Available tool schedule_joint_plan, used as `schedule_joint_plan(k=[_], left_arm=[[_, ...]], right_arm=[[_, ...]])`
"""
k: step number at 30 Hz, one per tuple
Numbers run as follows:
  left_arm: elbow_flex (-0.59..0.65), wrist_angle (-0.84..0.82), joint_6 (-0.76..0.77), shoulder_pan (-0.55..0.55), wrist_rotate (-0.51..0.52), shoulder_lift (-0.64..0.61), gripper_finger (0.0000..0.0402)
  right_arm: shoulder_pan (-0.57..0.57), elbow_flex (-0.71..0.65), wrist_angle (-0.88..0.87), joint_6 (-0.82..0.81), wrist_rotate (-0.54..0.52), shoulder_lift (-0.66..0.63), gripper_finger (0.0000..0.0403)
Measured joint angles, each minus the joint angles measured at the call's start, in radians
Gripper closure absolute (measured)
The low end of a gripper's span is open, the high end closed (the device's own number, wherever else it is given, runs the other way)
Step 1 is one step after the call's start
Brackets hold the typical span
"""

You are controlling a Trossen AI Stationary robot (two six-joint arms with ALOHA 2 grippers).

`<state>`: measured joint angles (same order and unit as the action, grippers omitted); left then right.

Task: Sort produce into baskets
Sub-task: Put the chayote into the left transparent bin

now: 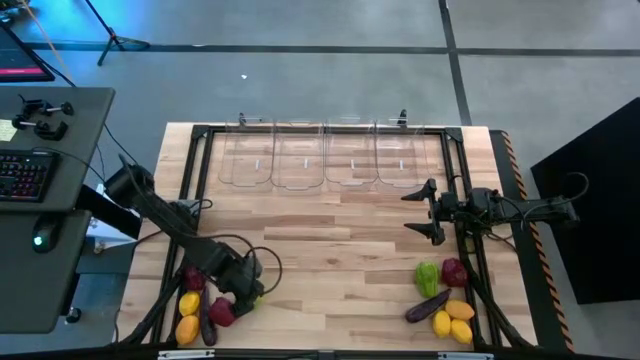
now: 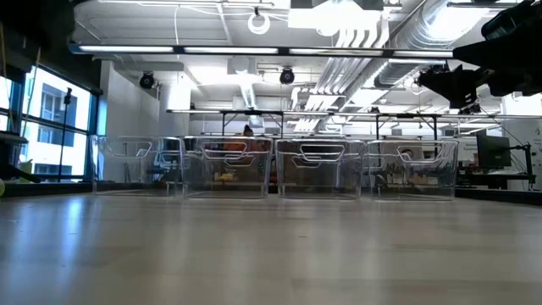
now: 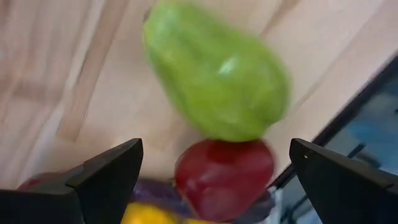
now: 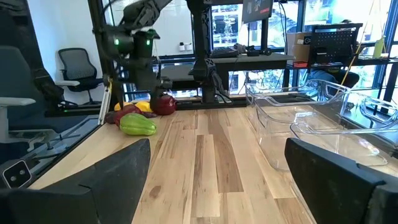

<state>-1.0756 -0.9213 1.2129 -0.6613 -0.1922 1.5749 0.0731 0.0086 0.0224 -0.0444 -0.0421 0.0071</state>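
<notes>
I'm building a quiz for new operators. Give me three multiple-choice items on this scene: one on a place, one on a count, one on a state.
1. Where is the left end effector?
A. over the near left produce pile
B. inside a basket
C. at the table's far right corner

2. How many clear baskets stand along the far edge?
A. two
B. four
C. six

3. What do the baskets hold?
A. eggplants
B. peppers
C. nothing visible

Answers:
1 A: the high view shows it over the pile, and its wrist view shows a green pepper and a dark red piece close ahead.
2 B: four stand side by side.
3 C: all produce lies in two piles near the front edge.
</notes>
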Motion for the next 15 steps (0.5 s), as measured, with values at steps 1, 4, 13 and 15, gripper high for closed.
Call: schedule_joint_plan(k=[1,4,13,15], left_arm=[[-0.006,0.0,0.012,-0.002,0.03,-0.016,0.0007],[-0.012,0.0,0.043,-0.01,0.089,-0.055,0.0007],[-0.012,0.006,0.185,-0.021,0.09,-0.066,0.0007],[-0.012,0.006,0.178,-0.023,0.091,-0.066,0.0007]], right_arm=[[0.0,0.0,0.0,0.0,0.0,0.0,0.0041],[0.0,0.0,0.0,0.0,0.0,0.0,0.0041],[0.0,0.0,0.0,0.0,0.0,0.0,0.0041],[0.0,0.0,0.0,0.0,0.0,0.0,0.0041]])
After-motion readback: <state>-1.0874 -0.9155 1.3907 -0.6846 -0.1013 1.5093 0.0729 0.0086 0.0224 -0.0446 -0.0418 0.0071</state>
